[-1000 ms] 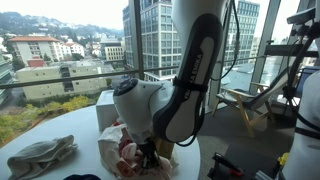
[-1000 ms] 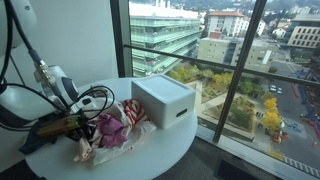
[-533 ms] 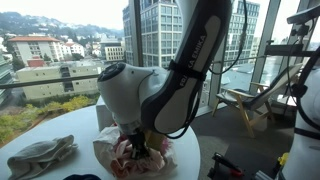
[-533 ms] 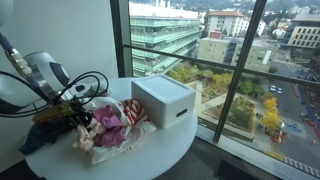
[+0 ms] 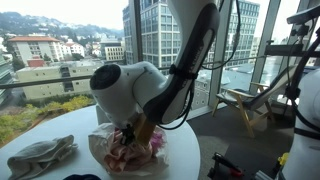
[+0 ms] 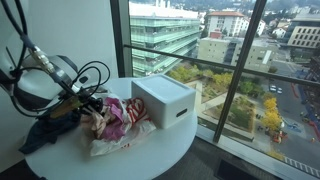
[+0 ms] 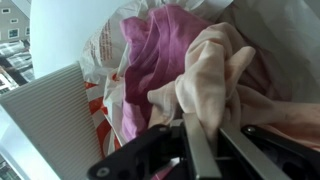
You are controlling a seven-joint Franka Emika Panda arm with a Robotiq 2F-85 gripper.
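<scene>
My gripper (image 7: 205,135) is shut on a cream cloth (image 7: 215,70) and holds it over a white plastic bag with red print (image 7: 105,60). A pink garment (image 7: 155,45) lies in the bag under the cloth. In both exterior views the bag of clothes (image 5: 125,150) (image 6: 115,125) sits on the round white table (image 5: 50,125) (image 6: 150,150), with my gripper (image 5: 130,132) (image 6: 90,103) at its top. A white box (image 6: 163,100) stands right beside the bag, and it also shows in the wrist view (image 7: 50,125).
A grey-white cloth (image 5: 40,155) lies on the table apart from the bag. A dark blue cloth (image 6: 45,130) lies beside the bag under my arm. Large windows surround the table. A wooden chair frame (image 5: 245,105) stands on the floor beyond the table.
My arm has shifted a little sideways over the bag, and the gripper has risen a little with the cream cloth partly pulled up out of the bag.
</scene>
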